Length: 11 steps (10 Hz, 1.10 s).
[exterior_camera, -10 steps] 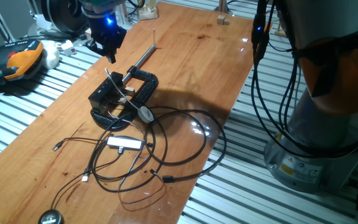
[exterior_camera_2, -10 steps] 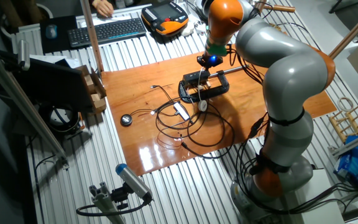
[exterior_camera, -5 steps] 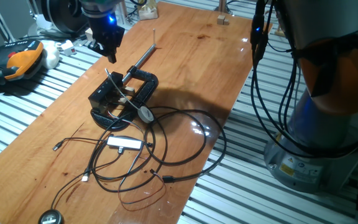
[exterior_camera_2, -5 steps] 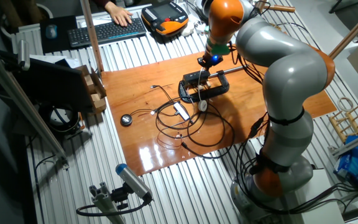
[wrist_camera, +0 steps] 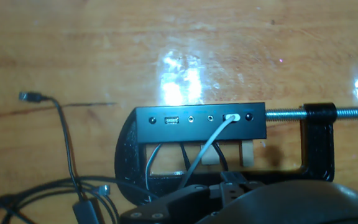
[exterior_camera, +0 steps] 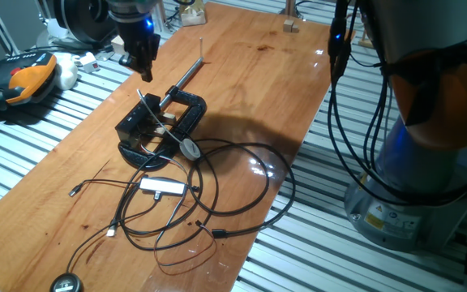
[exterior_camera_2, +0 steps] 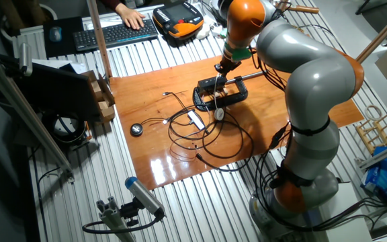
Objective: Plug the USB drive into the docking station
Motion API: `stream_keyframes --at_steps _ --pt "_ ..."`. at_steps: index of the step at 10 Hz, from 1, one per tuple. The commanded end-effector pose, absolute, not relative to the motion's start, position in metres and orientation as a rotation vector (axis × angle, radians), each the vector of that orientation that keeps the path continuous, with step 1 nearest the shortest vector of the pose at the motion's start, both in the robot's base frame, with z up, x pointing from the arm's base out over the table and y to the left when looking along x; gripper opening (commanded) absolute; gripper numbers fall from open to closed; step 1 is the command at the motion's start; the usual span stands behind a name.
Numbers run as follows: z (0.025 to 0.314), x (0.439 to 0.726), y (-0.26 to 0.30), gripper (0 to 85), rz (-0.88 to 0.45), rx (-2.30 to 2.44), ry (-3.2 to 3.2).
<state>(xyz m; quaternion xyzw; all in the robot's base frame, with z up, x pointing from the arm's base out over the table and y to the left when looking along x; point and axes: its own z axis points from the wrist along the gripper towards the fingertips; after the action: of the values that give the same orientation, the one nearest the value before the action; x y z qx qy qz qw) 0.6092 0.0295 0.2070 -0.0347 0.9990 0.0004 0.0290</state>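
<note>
1. Counting gives one docking station [exterior_camera: 139, 128], one clamp [exterior_camera: 183, 108], one silver adapter [exterior_camera: 160, 186].
2. The tool [exterior_camera: 142, 65] hangs above the docking station on the worktop [exterior_camera: 250, 81]; its jaws are pressed together.

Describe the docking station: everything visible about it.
The docking station is a black, boxy device that looks like metal or hard plastic, sitting on the wooden table. The hand view shows one long face carrying a row of ports: small round jacks, an empty USB slot, and one socket holding a white cable. A black C-clamp grips it, its threaded rod running off to one side. Thin wires trail away beside it.
</note>
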Motion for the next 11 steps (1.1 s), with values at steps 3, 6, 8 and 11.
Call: stream_keyframes --at_steps 3,6,8,11 --pt "0.2064 0.6092 0.0300 0.0 0.014 -0.470 3.051" --pt "0.2054 0.6091 0.0274 0.0 0.014 -0.461 3.045" --pt "0.2045 0.6094 0.0283 0.0 0.016 -0.451 3.043" --pt "0.2041 0.6081 0.0306 0.0 0.013 -0.435 3.061"
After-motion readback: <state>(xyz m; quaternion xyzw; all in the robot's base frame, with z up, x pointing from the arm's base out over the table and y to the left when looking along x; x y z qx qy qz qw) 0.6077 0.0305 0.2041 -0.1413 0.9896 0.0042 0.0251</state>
